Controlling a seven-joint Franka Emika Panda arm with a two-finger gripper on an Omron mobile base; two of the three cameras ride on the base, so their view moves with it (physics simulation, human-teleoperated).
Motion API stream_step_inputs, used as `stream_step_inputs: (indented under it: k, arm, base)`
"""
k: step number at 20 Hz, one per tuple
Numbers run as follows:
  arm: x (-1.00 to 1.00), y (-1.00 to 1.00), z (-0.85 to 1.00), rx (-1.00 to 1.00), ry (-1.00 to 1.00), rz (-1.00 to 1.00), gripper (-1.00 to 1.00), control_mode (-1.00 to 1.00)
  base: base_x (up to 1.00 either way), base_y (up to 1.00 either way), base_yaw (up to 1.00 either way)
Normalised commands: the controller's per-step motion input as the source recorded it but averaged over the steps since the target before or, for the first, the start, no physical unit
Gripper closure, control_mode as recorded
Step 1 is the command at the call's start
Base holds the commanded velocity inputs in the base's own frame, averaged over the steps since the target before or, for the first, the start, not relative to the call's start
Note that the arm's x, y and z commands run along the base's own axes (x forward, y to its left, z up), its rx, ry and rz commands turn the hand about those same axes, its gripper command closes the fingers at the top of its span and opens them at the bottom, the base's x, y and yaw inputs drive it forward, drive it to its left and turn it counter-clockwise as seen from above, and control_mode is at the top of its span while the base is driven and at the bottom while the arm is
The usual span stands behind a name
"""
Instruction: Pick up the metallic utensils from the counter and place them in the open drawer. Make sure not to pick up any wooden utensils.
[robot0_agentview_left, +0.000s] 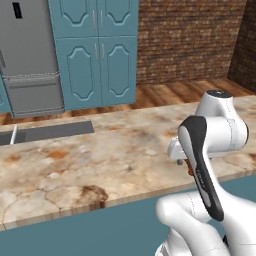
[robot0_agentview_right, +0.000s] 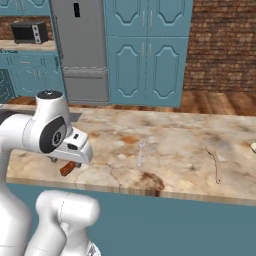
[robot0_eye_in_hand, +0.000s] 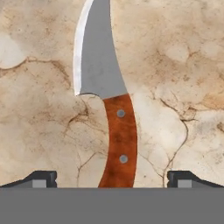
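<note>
A knife (robot0_eye_in_hand: 105, 87) with a curved pointed silver blade and a reddish-brown riveted handle lies flat on the beige marbled counter (robot0_eye_in_hand: 183, 65). My gripper (robot0_eye_in_hand: 112, 179) hangs open straight above the handle, with one fingertip (robot0_eye_in_hand: 41, 179) on either side and nothing held. From the right base view, the knife's handle (robot0_agentview_right: 67, 169) pokes out under my hand near the counter's front edge (robot0_agentview_right: 175, 192). A thin all-silver fork (robot0_agentview_right: 140, 152) lies mid-counter, to the right of the knife. A slim brown wooden utensil (robot0_agentview_right: 215, 165) lies further right. The open drawer is out of view.
Across the room stand a grey fridge (robot0_agentview_right: 80, 45) and tall teal cabinets (robot0_agentview_right: 147, 50), with a microwave (robot0_agentview_right: 30, 32) at far left. A dark flat panel (robot0_agentview_left: 50, 132) is set into the counter's far left. The teal base (robot0_agentview_left: 100, 230) drops below the front edge.
</note>
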Motion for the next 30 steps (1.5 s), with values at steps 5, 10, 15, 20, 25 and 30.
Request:
stream_step_inputs:
  k: [5, 10, 15, 20, 25, 30]
  arm:
    - [0.11, 0.00, -0.22, 0.00, 0.04, 0.00, -1.00, -1.00]
    - [0.02, 0.00, -0.23, 0.00, 0.02, 0.00, -1.00, -1.00]
    - [0.00, 0.00, -0.24, 0.00, 0.00, 0.00, -1.00, -1.00]
    - [0.00, 0.00, -0.26, -0.01, 0.00, 0.00, 1.00, -1.00]
    - [0.00, 0.00, -0.29, -0.01, 0.00, 0.00, 1.00, -1.00]
    - [0.02, 0.28, -0.26, -0.02, 0.04, 0.00, 1.00, -1.00]
  base:
    - [0.00, 0.00, 0.00]
    - [0.00, 0.00, 0.00]
    - [0.00, 0.00, 0.00]
    - [0.00, 0.00, 0.00]
    - [0.00, 0.00, 0.00]
    - [0.00, 0.00, 0.00]
